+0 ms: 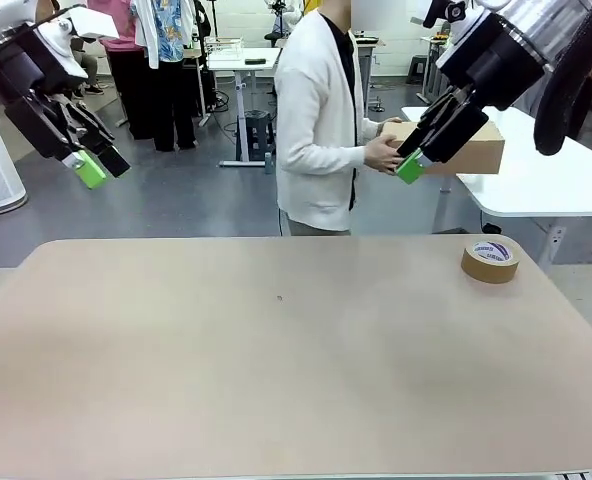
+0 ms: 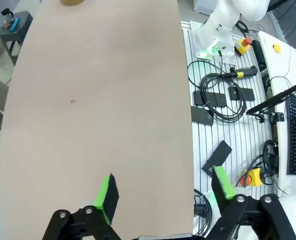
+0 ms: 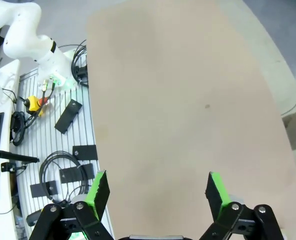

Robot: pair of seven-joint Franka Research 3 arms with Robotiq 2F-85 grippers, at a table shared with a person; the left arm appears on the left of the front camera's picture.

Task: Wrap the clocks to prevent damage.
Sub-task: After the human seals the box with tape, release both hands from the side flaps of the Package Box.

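- The left gripper (image 1: 98, 168) hangs high above the left end of the table (image 1: 276, 350), and it touches nothing.
- In the left wrist view the left gripper (image 2: 165, 192) has its jaws wide apart, with only bare table surface and the table edge between the two green pads (image 2: 107, 196).
- The right gripper (image 1: 412, 166) hangs high on the right side, in front of the person's hands in the front view, and it holds nothing.
- In the right wrist view the right gripper (image 3: 155, 192) also has its jaws wide apart, with bare table below them.
- A person (image 1: 316, 120) in a white cardigan stands beyond the far edge of the table, turned toward the right side of the picture.
- The person holds a brown cardboard box (image 1: 471, 152) with both hands (image 1: 384, 153); the box is over a white side table (image 1: 536, 175), away from the main table.
- I cannot tell what is inside the box, and I see no clock on the table.
- A roll of brown tape (image 1: 490, 259) lies flat near the far right corner of the table, well apart from both grippers.
- A small dark spot (image 1: 279, 297) is on the table surface, near the middle.
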